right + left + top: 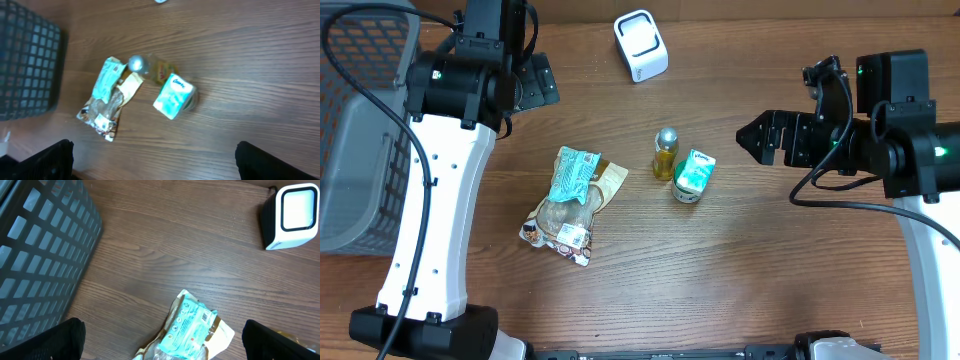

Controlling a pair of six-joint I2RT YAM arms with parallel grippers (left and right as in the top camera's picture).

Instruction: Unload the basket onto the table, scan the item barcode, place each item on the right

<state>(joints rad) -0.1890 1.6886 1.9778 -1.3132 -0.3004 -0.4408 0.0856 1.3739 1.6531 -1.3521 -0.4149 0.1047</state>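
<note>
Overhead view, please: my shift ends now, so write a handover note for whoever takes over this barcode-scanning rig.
Left end effector: open, empty, hovering between the basket and the scanner.
Right end effector: open, empty, to the right of the items.
Items: snack packet, small bottle and green carton sit in the middle of the table; the white scanner is at the far edge.
Done: nothing is held yet.
Left: grasp an item and show its barcode to the scanner.

I can read nothing for sure: the dark script on the teal carton (172,96) is blurred, and the print on the snack bag (192,327) is too small.
</note>
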